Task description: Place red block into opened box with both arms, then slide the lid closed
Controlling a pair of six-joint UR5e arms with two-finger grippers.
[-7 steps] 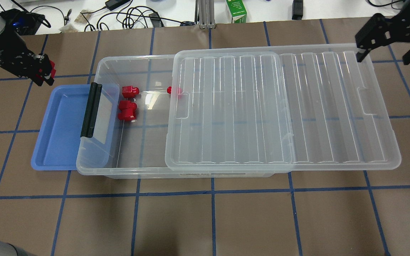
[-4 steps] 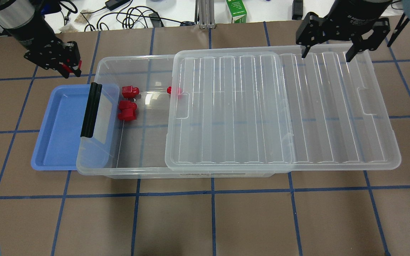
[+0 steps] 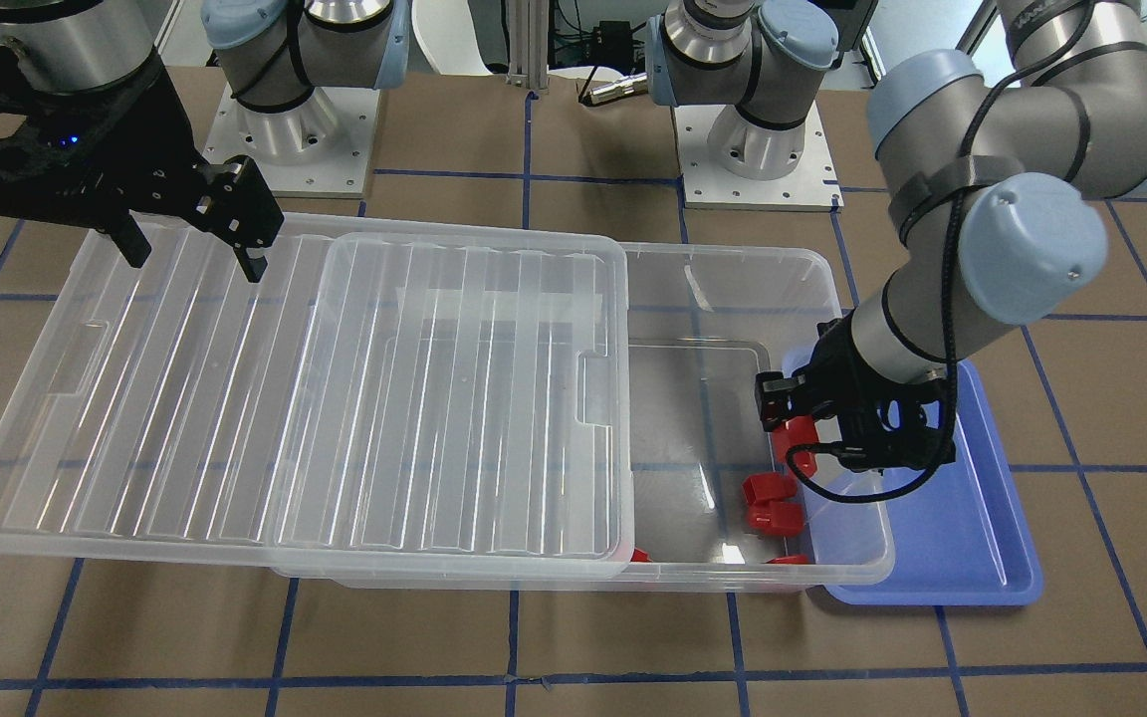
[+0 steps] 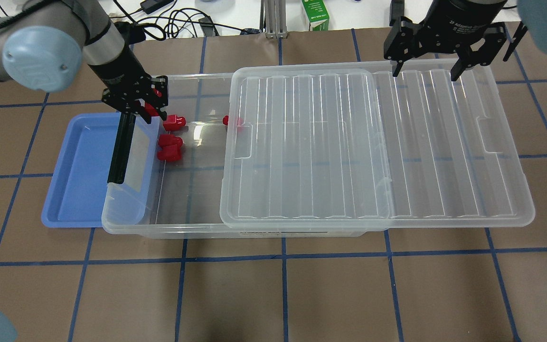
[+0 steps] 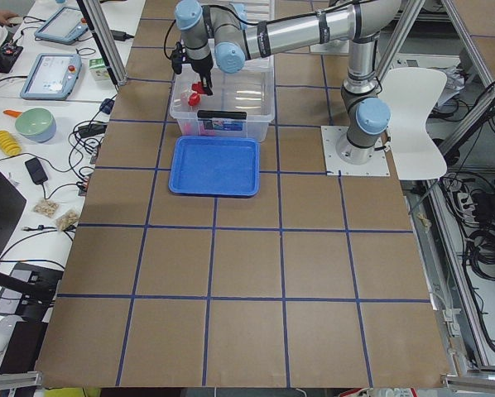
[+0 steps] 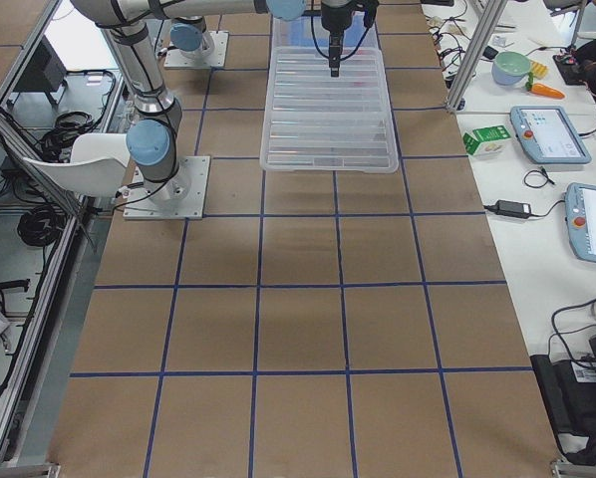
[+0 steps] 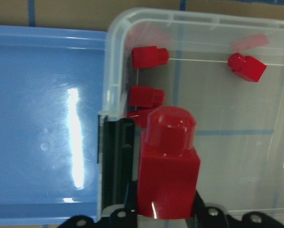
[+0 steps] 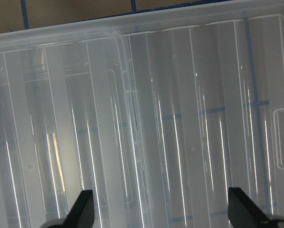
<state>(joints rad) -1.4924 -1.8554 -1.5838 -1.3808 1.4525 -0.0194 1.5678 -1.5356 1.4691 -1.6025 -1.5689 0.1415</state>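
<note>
Two grey metal arms work over one large, shallow box [image 4: 178,79] of clear plastic on a brown table [image 4: 302,294] gridded with blue tape. The black two-finger left gripper [image 4: 146,105] is clamped on one glossy, bright red block [image 7: 168,166] of plastic, a squared body with a rounded stub. It holds the block over the box's open 9 o'clock end, at the 10 o'clock corner, just beside the single black strip [image 4: 120,147] on the short rim.

Four more red pieces [image 4: 174,122] of the same shape lie on the box floor. Three cluster near the strip, and one lies toward 3 o'clock, half tucked under the lid's edge. In the left wrist view one of the three is mostly hidden behind the held block, and the gripper itself is largely cut off at the bottom edge.

One flat, clear plastic lid [image 4: 435,142] has crosswise ribs and two handle notches [image 4: 489,135], one at each short end. It lies slid toward 3 o'clock and overhangs the box, whose far end shows only dimly through it. The black right gripper [image 4: 424,73] hovers spread wide and empty above the lid's 1 o'clock edge. One smooth blue plastic tray [image 4: 79,171] sits at 9 o'clock, partly overlapped by the box's end.
</note>
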